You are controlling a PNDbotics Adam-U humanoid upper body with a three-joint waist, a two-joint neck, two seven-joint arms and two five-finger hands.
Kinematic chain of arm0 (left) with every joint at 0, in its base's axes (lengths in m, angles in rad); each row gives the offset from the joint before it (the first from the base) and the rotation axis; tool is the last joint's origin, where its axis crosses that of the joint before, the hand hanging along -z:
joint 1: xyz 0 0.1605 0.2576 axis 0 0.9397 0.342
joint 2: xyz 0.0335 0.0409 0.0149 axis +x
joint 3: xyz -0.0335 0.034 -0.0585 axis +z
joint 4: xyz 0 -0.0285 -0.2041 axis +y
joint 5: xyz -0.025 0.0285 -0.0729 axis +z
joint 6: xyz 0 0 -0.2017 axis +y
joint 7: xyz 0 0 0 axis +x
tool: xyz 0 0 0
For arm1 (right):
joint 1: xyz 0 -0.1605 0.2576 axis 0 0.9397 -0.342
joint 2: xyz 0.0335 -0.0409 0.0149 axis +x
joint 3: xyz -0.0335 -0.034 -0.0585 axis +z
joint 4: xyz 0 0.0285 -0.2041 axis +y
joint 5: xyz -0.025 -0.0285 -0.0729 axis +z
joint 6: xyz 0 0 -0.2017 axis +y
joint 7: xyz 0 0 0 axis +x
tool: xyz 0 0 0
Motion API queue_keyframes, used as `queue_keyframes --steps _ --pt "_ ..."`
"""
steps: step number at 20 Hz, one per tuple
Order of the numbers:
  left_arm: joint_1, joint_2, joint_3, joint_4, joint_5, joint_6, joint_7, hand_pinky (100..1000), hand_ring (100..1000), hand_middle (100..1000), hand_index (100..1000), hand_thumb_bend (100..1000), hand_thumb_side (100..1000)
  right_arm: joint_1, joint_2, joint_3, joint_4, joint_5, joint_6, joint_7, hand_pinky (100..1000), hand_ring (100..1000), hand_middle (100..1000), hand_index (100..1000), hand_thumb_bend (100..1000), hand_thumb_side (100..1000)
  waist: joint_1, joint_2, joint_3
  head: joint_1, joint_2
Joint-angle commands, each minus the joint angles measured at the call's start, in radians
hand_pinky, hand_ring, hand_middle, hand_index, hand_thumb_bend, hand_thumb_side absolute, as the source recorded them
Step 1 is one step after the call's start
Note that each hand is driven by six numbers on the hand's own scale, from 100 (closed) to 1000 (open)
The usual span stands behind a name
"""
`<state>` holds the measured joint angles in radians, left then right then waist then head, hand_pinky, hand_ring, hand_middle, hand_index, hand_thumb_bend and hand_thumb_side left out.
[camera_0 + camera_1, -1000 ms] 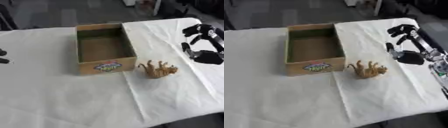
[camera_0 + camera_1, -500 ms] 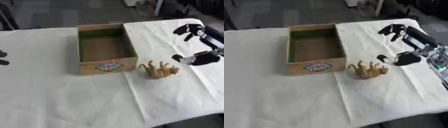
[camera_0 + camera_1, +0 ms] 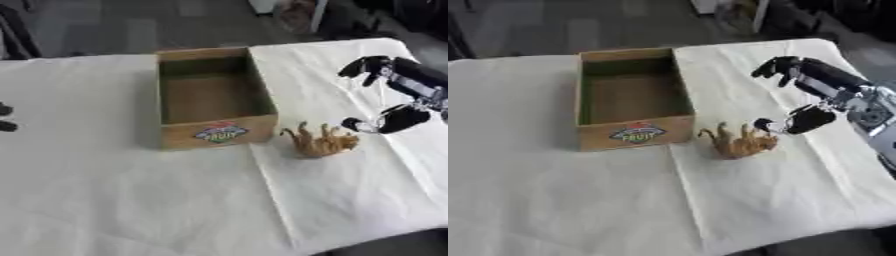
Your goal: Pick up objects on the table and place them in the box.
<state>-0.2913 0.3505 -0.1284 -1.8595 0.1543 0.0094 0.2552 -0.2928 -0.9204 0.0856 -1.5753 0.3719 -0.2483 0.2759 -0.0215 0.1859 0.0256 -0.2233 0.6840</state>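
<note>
White-clothed table point(image 3: 131, 200), task barely started: box empty, one toy left out.
Tan toy animal point(image 3: 319, 141) lies on its side just right of the cardboard box point(image 3: 214, 95), nothing inside yet. Right robot hand point(image 3: 802, 117) hovers beside the toy, fingers spread wide, holding nothing. Left robot hand point(image 3: 5, 117) barely shows at left edge, fingers unclear.
</note>
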Motion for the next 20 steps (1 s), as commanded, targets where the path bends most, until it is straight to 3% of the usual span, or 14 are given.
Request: queue_keyframes --steps 1,7,8,20 --pt "-0.009 0.006 -0.002 -0.008 -0.003 -0.002 -0.004 527 606 517 594 279 489 -0.023 -0.035 0.009 0.031 0.029 -0.017 0.015 681 831 814 863 471 292 -0.003 -0.01 0.001 -0.005 -0.003" --pt "-0.009 0.007 -0.005 -0.005 -0.002 -0.002 -0.007 527 606 516 595 278 487 -0.033 -0.02 0.042 0.066 0.051 -0.042 0.043 686 831 812 861 497 296 -0.004 -0.007 0.001 -0.006 -0.003" --pt "-0.009 0.006 -0.005 -0.005 -0.002 -0.002 -0.007 527 606 516 595 280 490 -0.034 -0.017 0.047 0.07 0.054 -0.045 0.049 687 832 813 862 464 319 -0.004 -0.007 0.001 -0.007 -0.002" --pt "-0.007 0.001 -0.007 -0.002 -0.001 -0.004 -0.01 528 607 516 596 275 494 -0.047 0.014 0.076 0.114 0.078 -0.059 0.089 686 829 808 859 448 341 -0.003 -0.003 0.003 -0.01 -0.002"
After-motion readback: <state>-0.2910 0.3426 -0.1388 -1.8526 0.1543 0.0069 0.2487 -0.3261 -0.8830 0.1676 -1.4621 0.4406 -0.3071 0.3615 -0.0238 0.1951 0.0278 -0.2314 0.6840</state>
